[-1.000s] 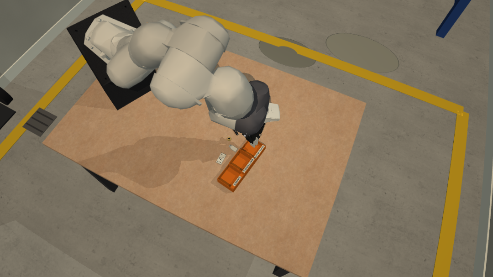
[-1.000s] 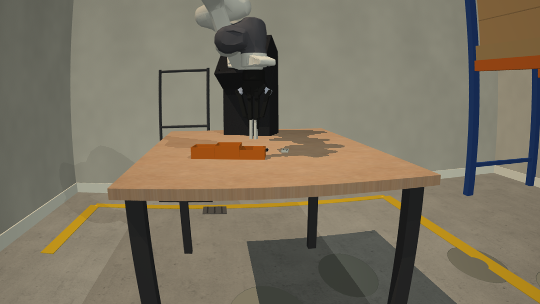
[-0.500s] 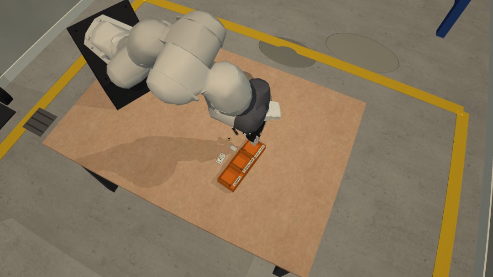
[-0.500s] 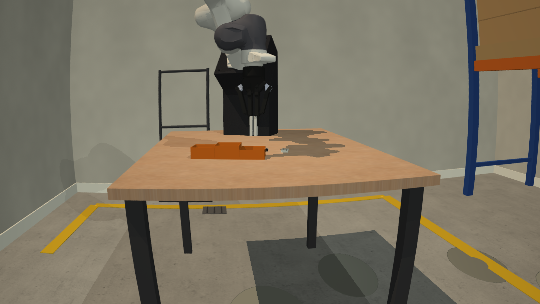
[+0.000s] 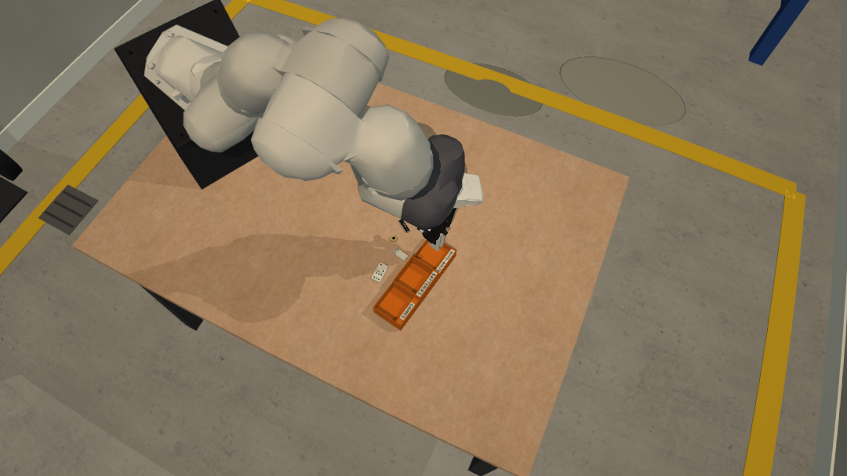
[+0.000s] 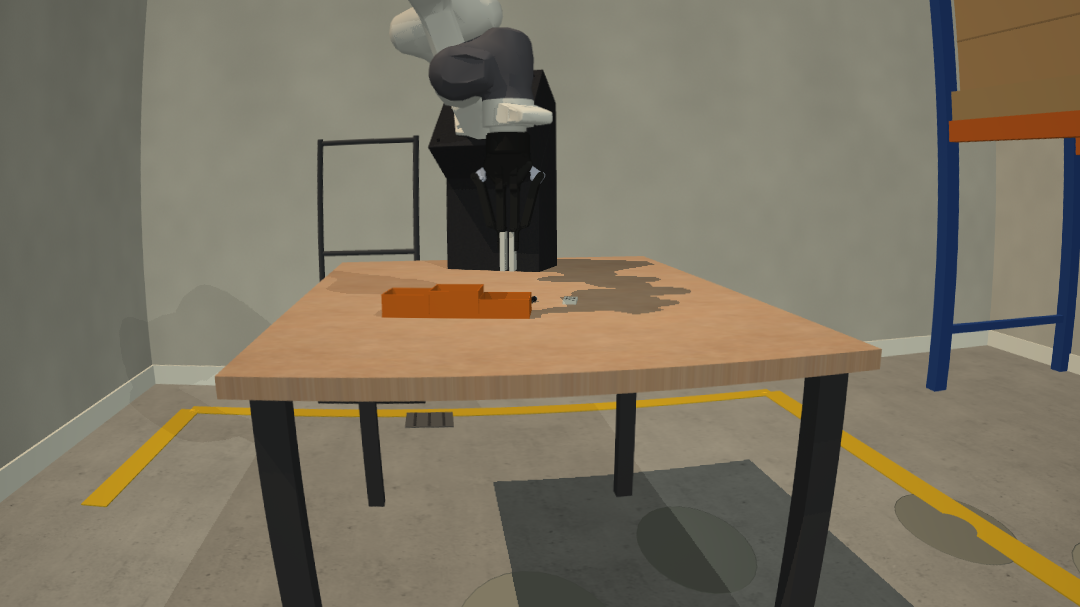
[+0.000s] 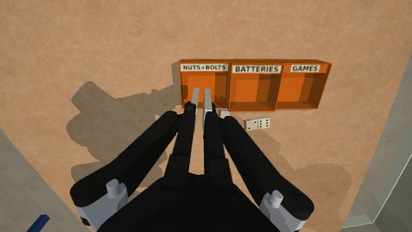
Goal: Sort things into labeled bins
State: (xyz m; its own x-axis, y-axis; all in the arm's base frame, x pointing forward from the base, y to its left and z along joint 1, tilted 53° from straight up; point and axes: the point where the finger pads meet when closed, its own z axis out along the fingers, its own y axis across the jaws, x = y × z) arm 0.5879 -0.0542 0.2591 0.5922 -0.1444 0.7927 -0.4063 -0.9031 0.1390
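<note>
Three joined orange bins [image 5: 382, 314] [image 6: 454, 305] stand on the table, labelled NUTS+BOLTS [image 7: 204, 67], BATTERIES and GAMES [image 7: 305, 68]. My gripper [image 5: 439, 239] [image 6: 506, 261] [image 7: 201, 96] hangs above the NUTS+BOLTS bin. Its fingers are nearly together, and I see nothing between them. A white domino [image 5: 379, 271] [image 7: 257, 124] [image 6: 569, 300] lies on the table beside the bins. A small pale block [image 5: 400, 252] [image 7: 223, 113] lies next to it, partly hidden by my fingers in the wrist view. A small dark nut [image 5: 394, 238] lies a little farther from the bins. The bin floors that show look empty.
The wooden table [image 5: 512, 296] [image 6: 557, 361] carries the black robot base [image 5: 156, 70] near the middle of its far edge. The arm casts a wide shadow [image 5: 249, 270] over the table beside the loose things.
</note>
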